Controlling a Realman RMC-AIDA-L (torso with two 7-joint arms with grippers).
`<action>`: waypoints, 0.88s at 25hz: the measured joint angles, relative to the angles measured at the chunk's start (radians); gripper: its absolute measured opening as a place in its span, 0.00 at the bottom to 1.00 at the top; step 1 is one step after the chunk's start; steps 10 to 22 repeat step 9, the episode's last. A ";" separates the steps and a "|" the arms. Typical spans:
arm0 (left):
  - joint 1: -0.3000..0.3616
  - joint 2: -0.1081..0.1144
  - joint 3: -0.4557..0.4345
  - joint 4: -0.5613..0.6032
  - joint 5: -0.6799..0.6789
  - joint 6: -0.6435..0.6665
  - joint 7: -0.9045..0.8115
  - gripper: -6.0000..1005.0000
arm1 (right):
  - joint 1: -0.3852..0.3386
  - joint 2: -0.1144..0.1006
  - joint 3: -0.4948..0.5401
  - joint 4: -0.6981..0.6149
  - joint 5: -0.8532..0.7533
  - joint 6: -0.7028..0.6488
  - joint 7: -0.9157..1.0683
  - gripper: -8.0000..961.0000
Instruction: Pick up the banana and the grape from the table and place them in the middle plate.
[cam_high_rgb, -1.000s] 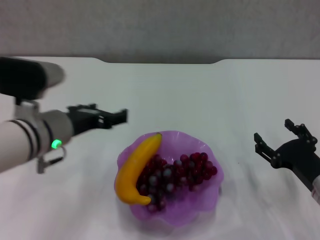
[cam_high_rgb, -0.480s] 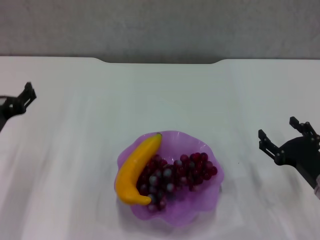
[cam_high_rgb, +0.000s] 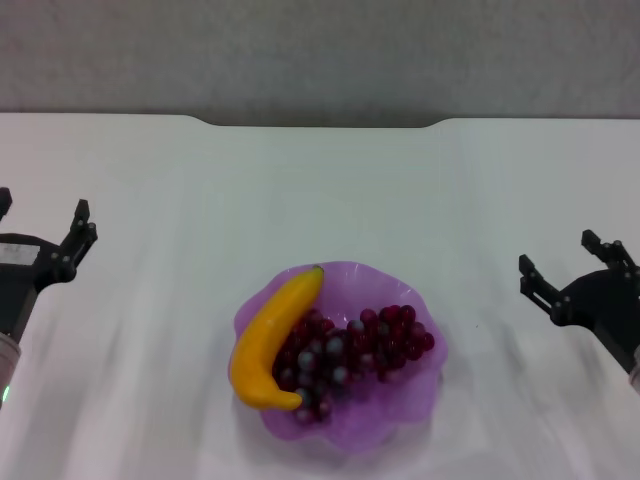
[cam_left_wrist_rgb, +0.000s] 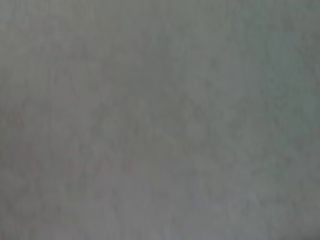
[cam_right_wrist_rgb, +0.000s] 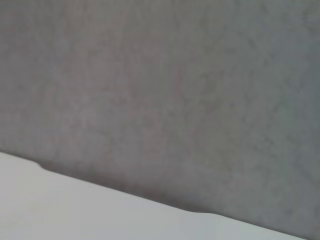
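Banana and grape both lie inside the middle plate, so to my judgement the task is finished. The white counter carries the plate in its near middle part. The plate is shallow with a wavy rim; the banana rests along its left side, with the stem tip pointing far and reaching the rim, and the grape bunch fills the middle and right, touching the banana.

The left gripper hangs at the left edge, well apart from the plate, with its fingers spread and nothing between them. The right gripper hangs at the right edge, also released and empty.

What could go wrong is small. The banana lies close to the low rim, so a bump of the counter or an arm passing near the plate could roll it out. The light plate could also slide if it is touched.
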 joint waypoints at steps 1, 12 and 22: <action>-0.008 -0.001 0.007 0.018 -0.012 -0.008 -0.018 0.89 | 0.000 0.000 0.000 0.000 0.009 0.000 -0.001 0.92; -0.025 0.007 0.029 0.110 -0.122 -0.030 -0.269 0.89 | -0.008 -0.002 0.001 -0.043 0.082 -0.035 -0.002 0.92; -0.025 0.007 0.029 0.110 -0.122 -0.030 -0.269 0.89 | -0.008 -0.002 0.001 -0.043 0.082 -0.035 -0.002 0.92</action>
